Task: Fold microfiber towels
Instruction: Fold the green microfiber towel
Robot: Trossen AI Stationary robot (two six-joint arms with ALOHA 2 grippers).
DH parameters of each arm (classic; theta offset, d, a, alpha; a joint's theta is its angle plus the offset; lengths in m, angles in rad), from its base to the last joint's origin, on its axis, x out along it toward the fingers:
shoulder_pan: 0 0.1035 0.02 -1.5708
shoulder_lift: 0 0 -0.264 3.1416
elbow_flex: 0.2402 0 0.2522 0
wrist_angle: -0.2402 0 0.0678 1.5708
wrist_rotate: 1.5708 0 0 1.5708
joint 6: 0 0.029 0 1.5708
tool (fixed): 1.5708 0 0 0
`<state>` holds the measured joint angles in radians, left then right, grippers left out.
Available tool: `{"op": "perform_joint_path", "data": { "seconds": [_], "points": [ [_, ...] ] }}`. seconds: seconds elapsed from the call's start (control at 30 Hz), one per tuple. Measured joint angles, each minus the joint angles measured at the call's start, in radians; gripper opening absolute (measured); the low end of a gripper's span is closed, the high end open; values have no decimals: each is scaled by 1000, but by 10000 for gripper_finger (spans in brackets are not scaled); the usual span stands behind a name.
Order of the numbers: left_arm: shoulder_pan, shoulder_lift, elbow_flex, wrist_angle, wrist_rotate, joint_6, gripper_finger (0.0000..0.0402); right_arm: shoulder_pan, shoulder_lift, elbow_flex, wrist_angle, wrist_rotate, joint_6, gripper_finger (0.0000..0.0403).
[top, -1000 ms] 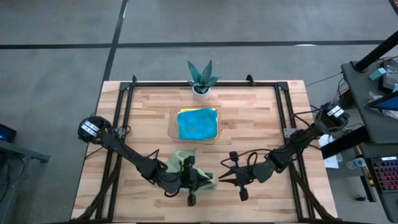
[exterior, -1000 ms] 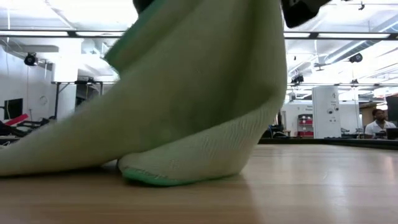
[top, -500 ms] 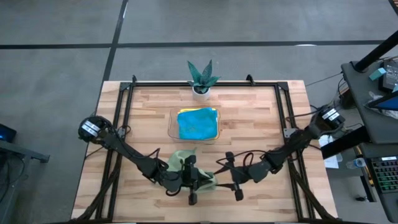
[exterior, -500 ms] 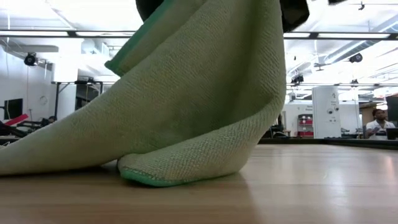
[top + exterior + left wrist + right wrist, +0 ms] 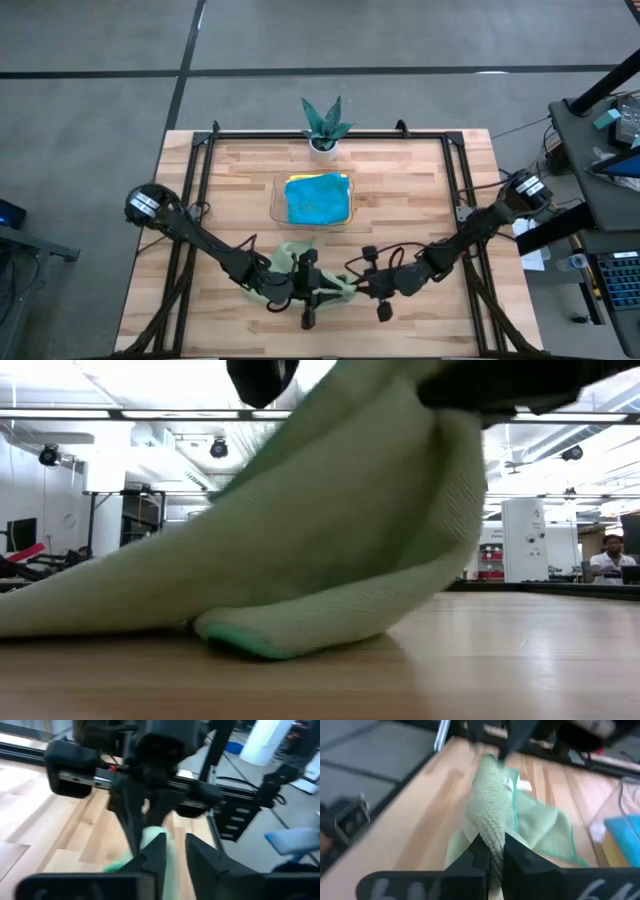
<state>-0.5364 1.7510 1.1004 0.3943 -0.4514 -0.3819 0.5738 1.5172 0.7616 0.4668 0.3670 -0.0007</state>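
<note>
A pale green microfiber towel (image 5: 290,262) lies bunched near the table's front edge, with one part raised. My right gripper (image 5: 352,287) comes from the right and is shut on that raised part. My left gripper (image 5: 328,288) faces it from the left, almost tip to tip. In the left wrist view its fingers (image 5: 156,851) stand a little apart, with green cloth by them. A teal-blue towel (image 5: 318,200) lies on a yellow one in the clear tray (image 5: 275,205). My left gripper has the towel's raised part (image 5: 150,837) right at its fingertips; whether it touches the cloth, I cannot tell. My right gripper pinches a bunched ridge of the towel (image 5: 489,822) between its two fingers, several layers thick. It comes nearly level from the table's right. The ridge is lifted, and the towel's lower fold (image 5: 250,642) rests on the table.
A small potted plant (image 5: 325,125) stands at the far edge, behind the tray. Black frame rails (image 5: 195,200) run along both sides of the table. Bare wood lies left and right of the towel.
My right gripper has moved toward the table's left, up to my left gripper, and has taken hold of the towel's raised part. That part now hangs lower and slopes from the right gripper. The towel's bottom fold has stayed on the table.
</note>
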Motion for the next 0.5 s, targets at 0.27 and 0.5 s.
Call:
{"op": "perform_joint_path", "data": {
  "seconds": [0.27,0.5],
  "points": [
    [0,-99,-3,-329,27,-36,144,16,-132,0,-436,-8,53,11],
    [-4,-135,-27,-623,30,-283,157,20,-177,-4,-687,-8,189,48]
  ]
}}
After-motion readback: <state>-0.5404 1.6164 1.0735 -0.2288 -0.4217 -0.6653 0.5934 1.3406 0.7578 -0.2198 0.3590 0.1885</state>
